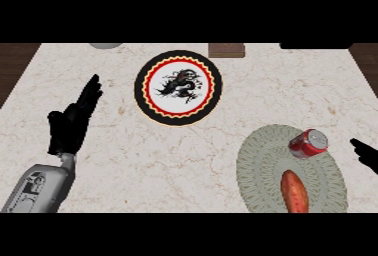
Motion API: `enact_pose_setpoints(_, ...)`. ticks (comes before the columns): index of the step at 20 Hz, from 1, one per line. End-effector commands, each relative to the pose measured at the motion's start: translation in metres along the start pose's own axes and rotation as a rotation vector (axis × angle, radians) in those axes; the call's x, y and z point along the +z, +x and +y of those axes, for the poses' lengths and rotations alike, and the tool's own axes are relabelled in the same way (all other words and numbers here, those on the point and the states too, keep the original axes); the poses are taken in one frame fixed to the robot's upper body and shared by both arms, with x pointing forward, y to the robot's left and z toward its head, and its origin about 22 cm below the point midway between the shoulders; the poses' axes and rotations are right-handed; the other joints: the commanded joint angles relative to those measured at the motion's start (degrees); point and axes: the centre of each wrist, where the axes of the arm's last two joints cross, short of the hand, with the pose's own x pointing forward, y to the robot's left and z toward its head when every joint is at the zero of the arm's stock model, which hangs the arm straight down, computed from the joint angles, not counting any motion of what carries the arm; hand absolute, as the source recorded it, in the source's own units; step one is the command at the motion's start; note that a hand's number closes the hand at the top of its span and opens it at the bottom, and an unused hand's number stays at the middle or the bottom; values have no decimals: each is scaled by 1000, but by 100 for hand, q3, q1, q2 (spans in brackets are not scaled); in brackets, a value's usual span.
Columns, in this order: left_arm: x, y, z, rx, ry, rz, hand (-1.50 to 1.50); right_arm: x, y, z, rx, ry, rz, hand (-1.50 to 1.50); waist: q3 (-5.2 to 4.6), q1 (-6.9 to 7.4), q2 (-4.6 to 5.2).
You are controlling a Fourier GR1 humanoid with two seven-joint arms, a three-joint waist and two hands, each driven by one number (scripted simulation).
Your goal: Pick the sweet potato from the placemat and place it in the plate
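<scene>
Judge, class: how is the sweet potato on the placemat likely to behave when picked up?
The sweet potato looks long and tapered, so it probably stays stiff but could roll sideways. Its smooth skin may slip. The red can sits close on the placemat, so it might get nudged.

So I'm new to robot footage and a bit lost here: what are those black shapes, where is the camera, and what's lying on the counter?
The camera sits at the robot's head, looking steeply down at a marble counter. The black shapes are its hands. The left hand rests open on its grey forearm, fingers straight. Only part of the right hand shows at the right edge, so its state is unclear. A plate with a dark dragon design lies near the middle. On a round placemat lie a sweet potato and a red can on its side. Nothing is held.
</scene>
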Motion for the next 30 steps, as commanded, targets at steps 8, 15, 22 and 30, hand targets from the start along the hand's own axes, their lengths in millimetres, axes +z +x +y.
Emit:
enact_pose_setpoints(8,-5,-10,-1,-8,-7,4,0,-19,-19,32,92,130,77,-150,-1,-44,0)
enact_pose_setpoints(15,-4,9,5,-7,-3,12,0,-61,-34,69,128,195,109,-150,2,4,1)
enact_pose_setpoints(22,2,4,-8,0,5,-6,0,-68,-57,91,130,200,138,-150,3,1,-1)
enact_pose_setpoints(30,-9,5,-5,-4,-11,1,0,-73,-58,84,138,112,74,150,1,-22,-3)
